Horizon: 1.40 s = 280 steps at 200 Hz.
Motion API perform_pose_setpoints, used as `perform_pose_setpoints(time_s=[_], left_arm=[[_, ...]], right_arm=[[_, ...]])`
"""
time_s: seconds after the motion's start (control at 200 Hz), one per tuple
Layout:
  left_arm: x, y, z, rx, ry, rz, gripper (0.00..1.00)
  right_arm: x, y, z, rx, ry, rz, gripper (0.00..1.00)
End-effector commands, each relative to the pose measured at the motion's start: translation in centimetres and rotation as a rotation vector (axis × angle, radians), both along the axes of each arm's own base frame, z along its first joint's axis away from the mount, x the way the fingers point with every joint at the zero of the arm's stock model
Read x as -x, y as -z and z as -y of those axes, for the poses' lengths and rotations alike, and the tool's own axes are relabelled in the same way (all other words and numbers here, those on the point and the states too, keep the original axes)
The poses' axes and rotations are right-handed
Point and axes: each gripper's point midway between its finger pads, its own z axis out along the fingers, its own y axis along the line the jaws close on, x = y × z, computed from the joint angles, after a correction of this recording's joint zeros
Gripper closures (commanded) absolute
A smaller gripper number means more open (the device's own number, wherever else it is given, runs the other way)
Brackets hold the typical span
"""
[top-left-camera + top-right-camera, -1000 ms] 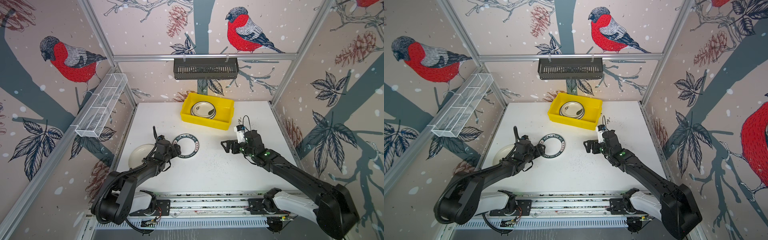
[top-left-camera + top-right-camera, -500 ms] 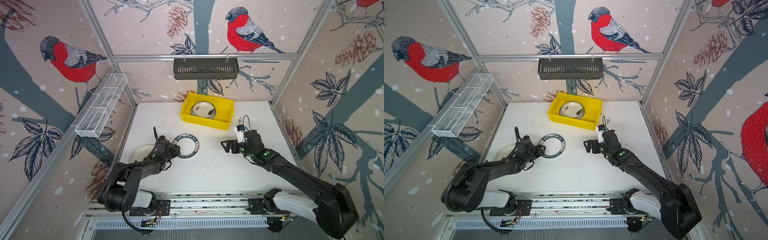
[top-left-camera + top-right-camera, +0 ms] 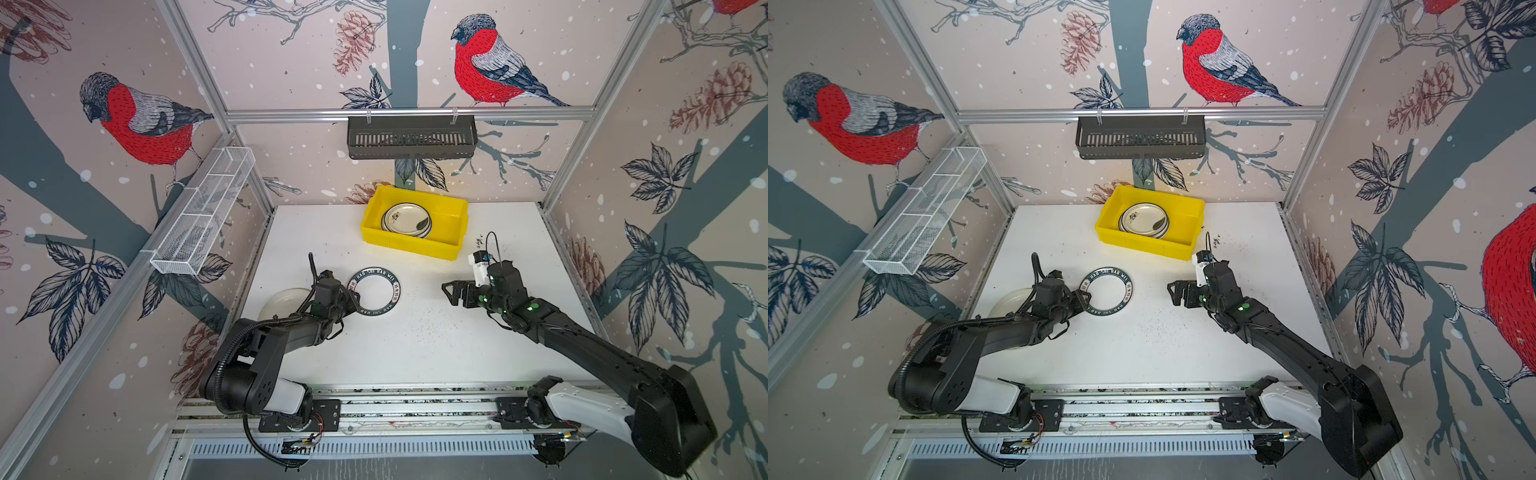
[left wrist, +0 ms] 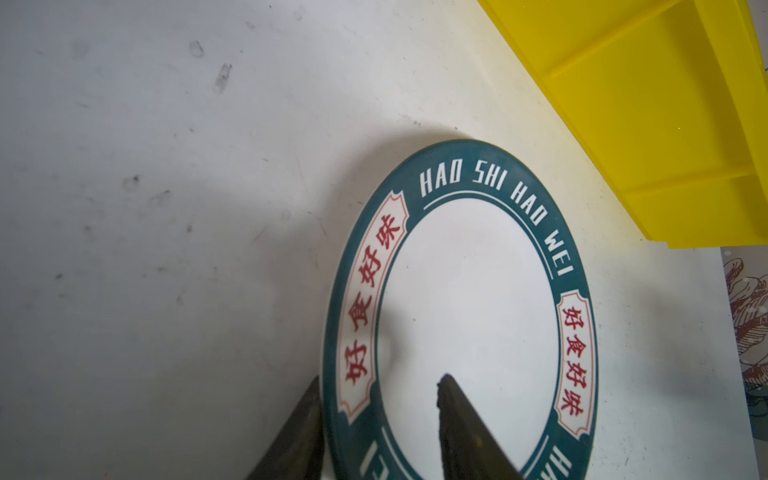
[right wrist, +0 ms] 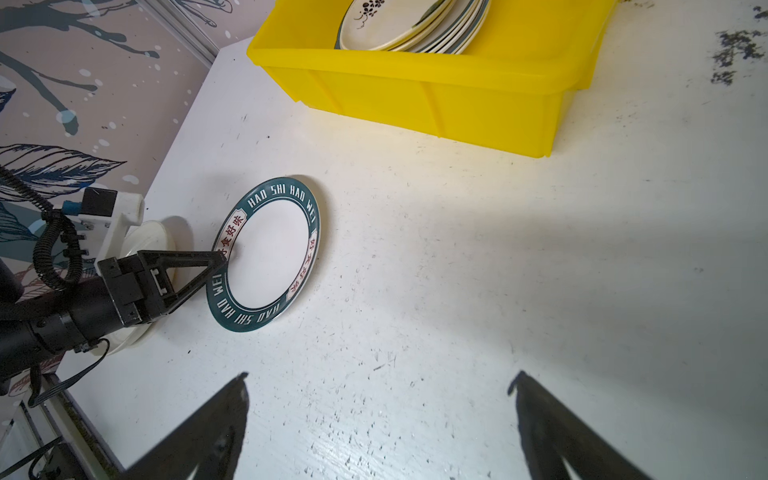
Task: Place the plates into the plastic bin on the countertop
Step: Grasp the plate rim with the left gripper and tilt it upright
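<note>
left pincer (image 4: 380, 380) narrowed, straddling teal-rimmed plate (image 4: 469, 291)

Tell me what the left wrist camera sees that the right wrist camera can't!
Left wrist only: the left gripper seen from behind, one dark finger outside the round white teal-rimmed plate, one over its middle. Right wrist only: stacked round plates in the bright yellow plastic bin, a plain cream round plate beneath the left arm, the right gripper open. Both: that teal-rimmed plate, the bin, the white speckled countertop.
</note>
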Motion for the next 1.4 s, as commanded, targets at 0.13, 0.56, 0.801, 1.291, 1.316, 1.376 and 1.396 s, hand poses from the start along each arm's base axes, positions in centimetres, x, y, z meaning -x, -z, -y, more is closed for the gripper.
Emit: perform_pose_setpoints(time_s=[0.13, 0.56, 0.801, 1.291, 1.316, 1.376, 1.396], left_arm=[[-0.6, -0.8, 1.1, 0.035, 0.049, 0.034, 0.66], [-0.7, -2.3, 2.5, 0.107, 0.102, 0.069, 0.79], [-0.9, -4.1, 3.2, 0.161, 0.122, 0.107, 0.87], [-1.2, -5.8, 4.0, 0.219, 0.141, 0.141, 1.00], [-1.3, -5.9, 4.1, 0.219, 0.142, 0.143, 1.00], [-1.3, -6.1, 4.2, 0.227, 0.147, 0.144, 1.00], [-1.4, -6.2, 4.2, 0.230, 0.147, 0.146, 1.00]], right_arm=[[-0.3, 0.1, -0.1, -0.011, 0.010, 0.001, 0.01], [-0.3, 0.3, -0.5, -0.030, 0.001, -0.016, 0.01], [-0.1, -0.3, -1.7, -0.101, -0.036, -0.025, 0.01], [-0.2, 0.2, -2.4, -0.145, -0.048, -0.054, 0.01], [-0.2, 0.2, -2.5, -0.144, -0.048, -0.056, 0.01], [-0.3, 0.3, -2.5, -0.144, -0.049, -0.059, 0.01], [-0.3, 0.4, -2.5, -0.144, -0.050, -0.060, 0.01]])
